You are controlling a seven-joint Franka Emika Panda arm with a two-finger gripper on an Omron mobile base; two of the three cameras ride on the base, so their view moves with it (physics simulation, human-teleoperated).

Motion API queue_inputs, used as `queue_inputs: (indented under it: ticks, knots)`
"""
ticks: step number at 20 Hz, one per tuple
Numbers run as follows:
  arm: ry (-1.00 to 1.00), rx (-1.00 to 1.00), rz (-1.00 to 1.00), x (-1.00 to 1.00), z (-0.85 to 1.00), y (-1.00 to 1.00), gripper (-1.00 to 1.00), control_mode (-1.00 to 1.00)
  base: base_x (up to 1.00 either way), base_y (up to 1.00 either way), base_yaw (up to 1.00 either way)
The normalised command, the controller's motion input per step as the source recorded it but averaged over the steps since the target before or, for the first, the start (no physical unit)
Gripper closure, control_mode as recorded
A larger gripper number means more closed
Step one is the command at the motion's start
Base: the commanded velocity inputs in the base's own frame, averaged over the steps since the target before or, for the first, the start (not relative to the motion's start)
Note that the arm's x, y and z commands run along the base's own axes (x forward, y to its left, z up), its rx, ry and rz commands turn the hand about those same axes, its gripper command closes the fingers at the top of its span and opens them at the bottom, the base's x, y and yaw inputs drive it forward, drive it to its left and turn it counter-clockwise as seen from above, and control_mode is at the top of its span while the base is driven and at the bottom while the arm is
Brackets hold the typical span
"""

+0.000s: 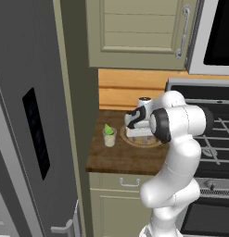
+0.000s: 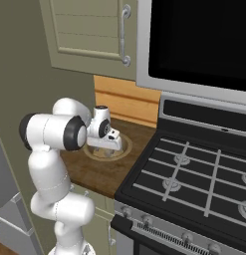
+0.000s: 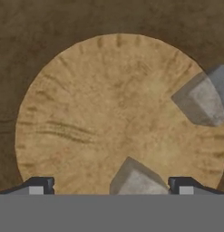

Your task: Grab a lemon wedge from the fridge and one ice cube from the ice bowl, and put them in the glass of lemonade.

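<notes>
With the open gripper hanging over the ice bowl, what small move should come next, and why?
Probably a little right and back toward the base, then down and close. The gripper is open above the ice bowl, with one ice cube off-centre between its fingertips. The lemon wedge already sits in the glass of lemonade, so ice remains.

above ice bowl (image 3: 86,118): open air; the gripper (image 3: 111,183) hangs there, jaws spread wide
inside bowl: two grey ice cubes, one (image 3: 138,179) between the fingertips, one (image 3: 202,99) at the rim; the rest of the floor is bare
left of bowl: glass of lemonade (image 1: 109,137) with a lemon wedge (image 1: 108,128) on top, just beside the bowl
counter front (image 1: 120,162): bare wood
right: stove (image 2: 194,179) edge close by
overhead: wall cabinet (image 1: 139,32), well above
</notes>
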Motion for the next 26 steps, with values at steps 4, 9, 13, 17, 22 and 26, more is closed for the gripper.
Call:
queue_inputs:
  ticks: [4,9,13,17,22,26]
  knots:
    - [-0.03,0.0,0.0,0.0,-0.02,-0.03,-1.0,-1.0,0.0,0.0,0.0]
    - [-0.04,0.0,0.0,-0.22,-0.04,-0.05,-1.0,-1.0,0.0,0.0,0.0]
    - [-0.02,0.0,0.0,-0.04,0.0,0.0,-1.0,-1.0,0.0,0.0,0.0]
    - [0.0,0.0,0.0,0.0,0.0,0.0,-1.0,-1.0,0.0,0.0,0.0]
    - [-0.03,0.0,0.0,-0.08,0.0,0.0,-1.0,-1.0,0.0,0.0,0.0]
    - [-0.03,0.0,0.0,0.04,0.0,0.0,-1.0,-1.0,0.0,0.0,0.0]
